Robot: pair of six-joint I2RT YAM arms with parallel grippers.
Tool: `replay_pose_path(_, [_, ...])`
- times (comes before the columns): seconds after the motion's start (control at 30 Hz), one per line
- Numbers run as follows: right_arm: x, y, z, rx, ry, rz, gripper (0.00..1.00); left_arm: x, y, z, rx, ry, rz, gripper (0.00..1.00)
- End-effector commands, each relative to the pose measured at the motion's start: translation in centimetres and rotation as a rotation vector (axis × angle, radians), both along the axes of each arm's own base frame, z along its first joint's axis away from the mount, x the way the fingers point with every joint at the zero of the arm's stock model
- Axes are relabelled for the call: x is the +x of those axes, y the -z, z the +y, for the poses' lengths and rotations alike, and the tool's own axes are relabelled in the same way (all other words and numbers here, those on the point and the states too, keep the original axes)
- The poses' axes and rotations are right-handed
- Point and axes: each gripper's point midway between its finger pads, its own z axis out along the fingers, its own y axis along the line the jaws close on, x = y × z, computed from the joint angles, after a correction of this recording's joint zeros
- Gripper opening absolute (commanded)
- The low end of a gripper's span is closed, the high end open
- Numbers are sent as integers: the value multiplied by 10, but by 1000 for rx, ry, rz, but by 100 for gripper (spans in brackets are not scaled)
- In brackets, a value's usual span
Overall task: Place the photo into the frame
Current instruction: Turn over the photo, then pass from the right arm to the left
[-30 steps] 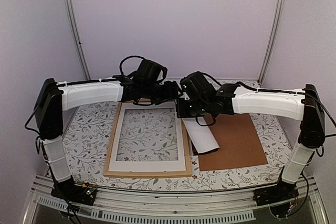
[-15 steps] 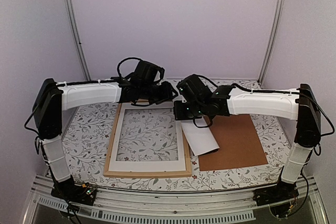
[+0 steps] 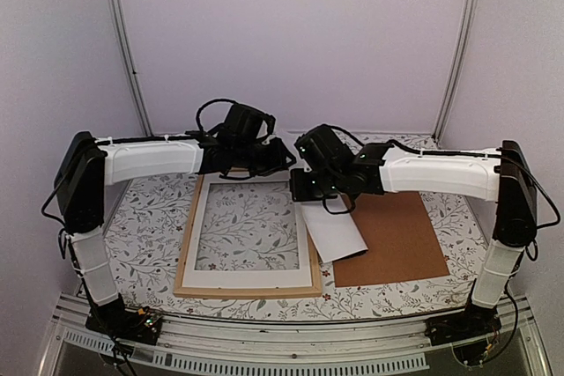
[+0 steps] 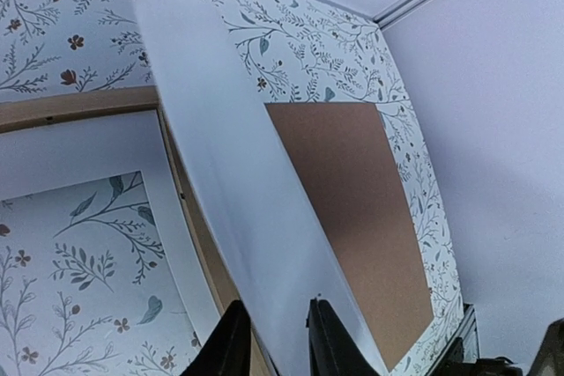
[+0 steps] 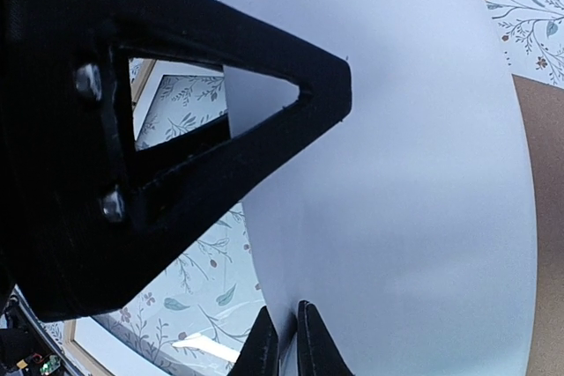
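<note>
counter [image 3: 150, 209]: covered with a pale cloth printed with leafy sprigs and small flowers; the print shows on every side of the frame.
frame [image 3: 247, 291]: thin light wood, lying flat on the counter, long sides running near to far.
white mat [image 3: 251, 278]: flat within the frame, lining all four sides; the counter's print shows through its opening.
brown board [image 3: 401, 239]: plain, flat on the counter, just right of the frame and apart from it, turned slightly askew to it; near edge about level with the frame's near edge.
</note>
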Motion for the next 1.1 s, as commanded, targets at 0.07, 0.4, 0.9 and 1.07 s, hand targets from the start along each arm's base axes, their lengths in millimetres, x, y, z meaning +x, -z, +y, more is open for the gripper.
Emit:
replay_pose_path(0.07, [-3, 0, 17, 24, -28, 6, 12, 5, -3, 1, -20, 9, -13, 23])
replay_pose_path(0.4, [-4, 1, 20, 34, -42, 15, 19, 5, 2, 4, -22, 13, -4, 10])
replay_pose_path(0.9, [-16, -20, 15, 63, -88, 17, 62, 3, -5, 9, -34, 70, -29, 0])
replay_pose_path(1.07, [-31, -53, 5, 100, -162, -24, 76, -1, -18, 16, -51, 114, -60, 0])
